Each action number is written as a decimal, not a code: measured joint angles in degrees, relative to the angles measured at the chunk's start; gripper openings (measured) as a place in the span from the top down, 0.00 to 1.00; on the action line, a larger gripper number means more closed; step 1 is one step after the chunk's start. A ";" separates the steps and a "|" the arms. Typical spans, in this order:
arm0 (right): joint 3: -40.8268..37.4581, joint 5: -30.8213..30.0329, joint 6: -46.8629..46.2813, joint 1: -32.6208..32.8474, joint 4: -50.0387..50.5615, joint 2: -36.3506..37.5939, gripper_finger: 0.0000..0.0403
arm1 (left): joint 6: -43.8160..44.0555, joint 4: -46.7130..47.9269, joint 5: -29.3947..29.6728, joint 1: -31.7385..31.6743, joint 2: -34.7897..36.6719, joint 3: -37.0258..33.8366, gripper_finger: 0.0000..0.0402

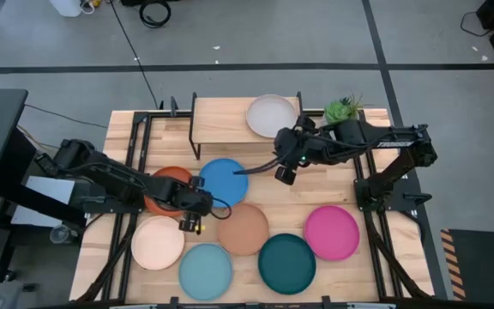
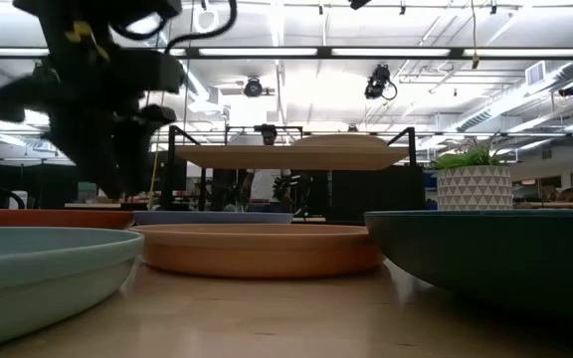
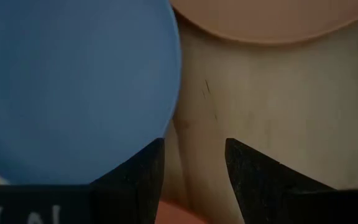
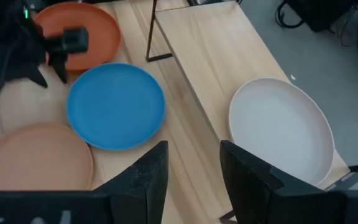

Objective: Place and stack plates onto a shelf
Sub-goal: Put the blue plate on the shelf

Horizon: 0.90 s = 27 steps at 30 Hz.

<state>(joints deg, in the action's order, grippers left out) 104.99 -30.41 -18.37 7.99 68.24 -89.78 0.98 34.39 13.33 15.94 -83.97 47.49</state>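
The shelf (image 1: 230, 118) lies bare left of the grey-white plate (image 1: 270, 115); plates crowd the tabletop (image 1: 376, 257).

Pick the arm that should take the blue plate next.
Left. The left gripper hangs open right at the blue plate rim, while the right gripper sits open by the shelf.

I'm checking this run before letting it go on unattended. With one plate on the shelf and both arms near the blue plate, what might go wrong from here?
1. The left gripper and right gripper both sit close to the blue plate; reaching together, the arms might collide.
2. The blue plate, orange-red plate and tan plate lie close together, so a grasp could nudge a neighbour.
3. The grey-white plate sits near the shelf edge; a stacking bump may push it off.
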 joint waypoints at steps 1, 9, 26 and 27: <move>0.00 -0.14 -0.68 0.18 -0.04 0.00 0.63 | -1.25 -0.64 0.22 0.00 -1.04 0.02 0.56; 0.00 -0.23 -4.57 1.65 -0.06 0.00 0.63 | -9.65 -5.75 6.95 0.00 -7.06 0.04 0.56; 0.00 -1.60 -5.67 2.78 0.00 0.00 0.62 | -11.64 -5.19 6.04 -0.31 -9.41 1.12 0.96; 0.00 -1.62 -5.62 2.78 0.09 0.00 0.62 | -11.61 -4.00 5.69 -0.31 -9.07 1.72 0.96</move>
<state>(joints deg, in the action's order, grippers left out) 104.99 -32.02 -23.98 10.76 68.34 -89.78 -10.63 30.40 19.02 15.64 -93.04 49.21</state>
